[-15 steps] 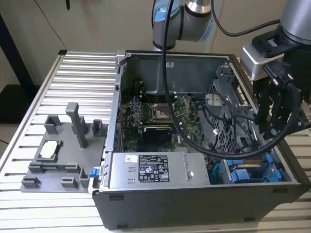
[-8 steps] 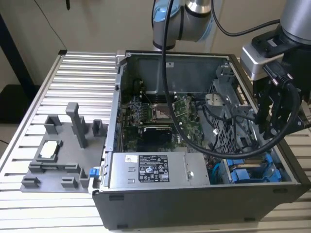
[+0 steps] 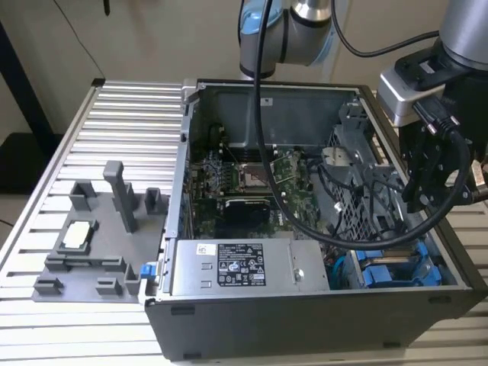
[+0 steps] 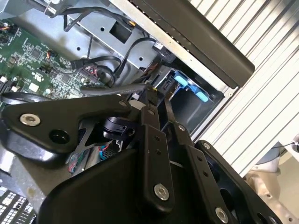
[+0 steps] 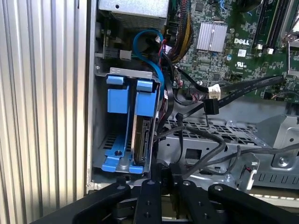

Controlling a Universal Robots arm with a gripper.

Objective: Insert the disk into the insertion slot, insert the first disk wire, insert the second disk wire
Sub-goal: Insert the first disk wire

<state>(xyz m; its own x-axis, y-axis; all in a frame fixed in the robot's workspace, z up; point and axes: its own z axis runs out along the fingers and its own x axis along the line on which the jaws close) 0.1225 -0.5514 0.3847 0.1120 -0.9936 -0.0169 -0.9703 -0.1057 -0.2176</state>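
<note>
The disk (image 5: 140, 140) stands on edge in its bright blue carrier (image 5: 144, 95) inside the grey insertion slot (image 5: 100, 122); in the exterior view the blue carrier (image 3: 390, 272) shows at the case's near right corner. My gripper (image 4: 152, 94) hangs just above that bay, its black fingers (image 5: 148, 196) drawn together on the end of a black disk wire (image 4: 114, 88). Seen from outside, the gripper (image 3: 415, 197) dips into the right side of the open case among black cables. Another black wire with a connector (image 5: 212, 108) lies loose over the drive cage.
A silver power-supply box (image 3: 235, 267) fills the case's near side, with the green motherboard (image 3: 252, 187) behind it. Cable bundles (image 3: 366, 210) crowd the perforated cage. A grey fixture plate (image 3: 95, 244) stands on the slatted table at the exterior view's left.
</note>
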